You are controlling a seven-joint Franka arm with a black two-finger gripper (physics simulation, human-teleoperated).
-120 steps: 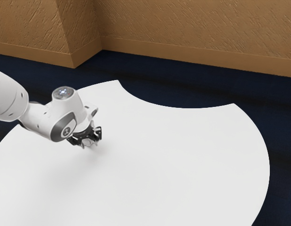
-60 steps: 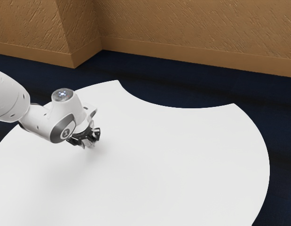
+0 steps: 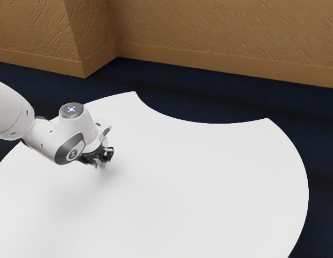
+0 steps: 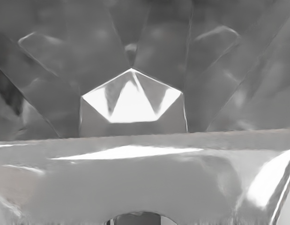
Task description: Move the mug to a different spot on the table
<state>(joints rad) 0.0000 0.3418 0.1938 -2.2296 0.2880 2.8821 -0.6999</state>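
Note:
A shiny grey faceted mug (image 4: 135, 154) sits directly under my hand in the wrist view, very close. I look down into its angular inside, and its rim runs as a wide band across the nearer part. In the exterior view my gripper (image 3: 100, 159) is low over the white table (image 3: 198, 177), near that view's left side. My hand covers the spot where the mug stands.
The white table spreads wide toward the exterior view's right and front. A curved notch cuts into its far edge (image 3: 171, 115), with dark blue floor (image 3: 220, 99) behind it. Brown walls (image 3: 209, 32) stand further back.
My hand has shifted a little toward the exterior view's left and sunk slightly toward the table. Nothing else on the table has moved.

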